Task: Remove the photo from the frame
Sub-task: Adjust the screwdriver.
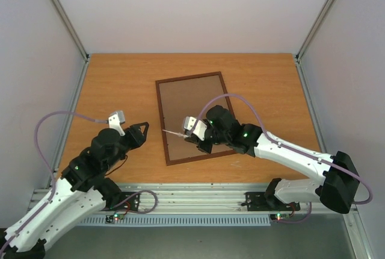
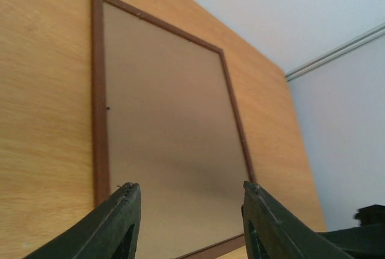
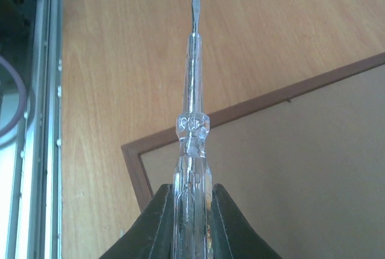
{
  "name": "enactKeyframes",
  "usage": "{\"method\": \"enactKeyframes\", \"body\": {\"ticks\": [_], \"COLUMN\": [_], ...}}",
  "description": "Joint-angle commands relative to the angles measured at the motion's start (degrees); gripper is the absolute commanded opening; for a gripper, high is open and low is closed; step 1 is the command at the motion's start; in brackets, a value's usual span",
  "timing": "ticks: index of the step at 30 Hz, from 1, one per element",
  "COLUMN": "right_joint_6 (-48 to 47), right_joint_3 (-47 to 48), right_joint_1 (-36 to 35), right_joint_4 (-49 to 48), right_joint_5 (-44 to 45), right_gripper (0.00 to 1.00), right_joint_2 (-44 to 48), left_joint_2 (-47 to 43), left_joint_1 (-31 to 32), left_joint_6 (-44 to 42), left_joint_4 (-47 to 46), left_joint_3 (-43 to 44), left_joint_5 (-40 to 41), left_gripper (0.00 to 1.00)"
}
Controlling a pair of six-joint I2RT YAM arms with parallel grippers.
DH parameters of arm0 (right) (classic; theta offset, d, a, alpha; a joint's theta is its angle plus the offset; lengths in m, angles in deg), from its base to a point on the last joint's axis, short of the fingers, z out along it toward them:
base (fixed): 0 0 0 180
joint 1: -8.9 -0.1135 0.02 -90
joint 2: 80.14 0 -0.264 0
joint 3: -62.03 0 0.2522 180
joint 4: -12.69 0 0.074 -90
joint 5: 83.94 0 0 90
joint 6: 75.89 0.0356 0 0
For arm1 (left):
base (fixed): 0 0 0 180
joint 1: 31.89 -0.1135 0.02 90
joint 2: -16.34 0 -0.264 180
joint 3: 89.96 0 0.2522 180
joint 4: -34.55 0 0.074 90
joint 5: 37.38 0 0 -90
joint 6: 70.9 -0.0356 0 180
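Right gripper [image 3: 189, 199]: clenched on one clear-handled flat screwdriver [image 3: 192, 90], blade pointing to 9 o'clock above the lower-left rail of the frame [image 1: 183, 99].
Left gripper [image 2: 189, 188]: released, nothing between its jaws, just off the frame at 8 o'clock.
Frame: back up, flat at centre of the surface [image 1: 120, 84].
Photo: not visible, presumably beneath the brown backing.
Hazards: the blade may slip and gouge the backing or crease the print. Prying may slide the unpinned frame. The tool may twist in the grip.
Count: grippers, two; screwdriver, one; frame, one; photo, none showing.
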State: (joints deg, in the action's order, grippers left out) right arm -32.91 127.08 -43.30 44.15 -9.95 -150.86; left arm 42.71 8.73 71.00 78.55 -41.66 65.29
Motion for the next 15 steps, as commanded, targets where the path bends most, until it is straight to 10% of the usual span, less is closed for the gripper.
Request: {"method": "enactKeyframes", "body": {"ticks": [1,15], "right_joint_6": [-7.4,-4.94], "right_joint_3": [0.84,-3.07], "right_joint_1": [0.35,0.03], "right_joint_4": [3.88,-8.2], "right_joint_5": [1.02,3.39], "right_gripper": [0.01,0.01], "right_joint_2": [-1.24,-3.17], "left_joint_2": [3.12,5.5], "left_joint_1": [-2.42,-8.72], "left_joint_6": [-3.23,11.02], "left_joint_4": [3.28,-19.77], "left_joint_3": [1.5,-11.89], "left_joint_5": [-4.13,-22.72], "left_gripper": [0.48,0.61]}}
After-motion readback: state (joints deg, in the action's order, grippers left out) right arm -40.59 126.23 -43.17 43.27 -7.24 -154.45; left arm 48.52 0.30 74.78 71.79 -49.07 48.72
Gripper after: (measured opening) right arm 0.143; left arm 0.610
